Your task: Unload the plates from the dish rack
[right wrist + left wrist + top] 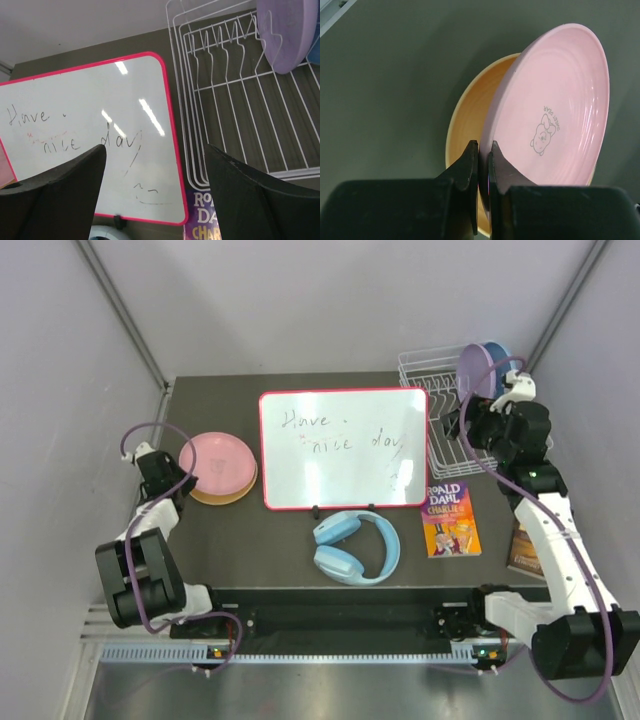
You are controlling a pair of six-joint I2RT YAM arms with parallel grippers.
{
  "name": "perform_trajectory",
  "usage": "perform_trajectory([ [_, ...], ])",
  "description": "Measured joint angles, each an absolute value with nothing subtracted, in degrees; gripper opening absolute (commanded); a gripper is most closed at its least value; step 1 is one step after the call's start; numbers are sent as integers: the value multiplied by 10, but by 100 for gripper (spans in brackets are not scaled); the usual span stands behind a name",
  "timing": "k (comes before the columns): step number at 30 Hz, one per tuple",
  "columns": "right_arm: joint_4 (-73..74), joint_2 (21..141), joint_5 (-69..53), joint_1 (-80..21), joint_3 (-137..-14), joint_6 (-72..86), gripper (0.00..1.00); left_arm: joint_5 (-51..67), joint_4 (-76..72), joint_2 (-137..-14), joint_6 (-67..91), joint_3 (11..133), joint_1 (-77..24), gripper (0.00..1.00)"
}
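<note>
Left fingers [469,167] clamp the pink plate [560,100] by its rim, left of the whiteboard [343,448], over the yellow-orange plate [470,110]; right fingers [250,195] spread wide, empty, by the dish rack [225,125].

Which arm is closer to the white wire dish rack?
Right. The right end effector hangs open above the white wire dish rack; the left end effector is far across the table, shut on the round pink plastic plate.

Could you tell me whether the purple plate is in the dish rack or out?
In it: the purple plate stands upright in the dish rack, at its far end, beside the light blue plate.
</note>
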State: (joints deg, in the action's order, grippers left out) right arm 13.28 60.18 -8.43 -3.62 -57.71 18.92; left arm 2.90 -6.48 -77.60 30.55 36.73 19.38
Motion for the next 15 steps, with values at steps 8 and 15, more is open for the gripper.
perform_trajectory([
  [8, 131, 669, -68, -17, -641, 164, 82, 33, -66, -785, 316, 365, 194, 73],
  [15, 129, 809, -19, 0, -746, 129, 82, 43, -66, -770, 321, 365, 194, 94],
])
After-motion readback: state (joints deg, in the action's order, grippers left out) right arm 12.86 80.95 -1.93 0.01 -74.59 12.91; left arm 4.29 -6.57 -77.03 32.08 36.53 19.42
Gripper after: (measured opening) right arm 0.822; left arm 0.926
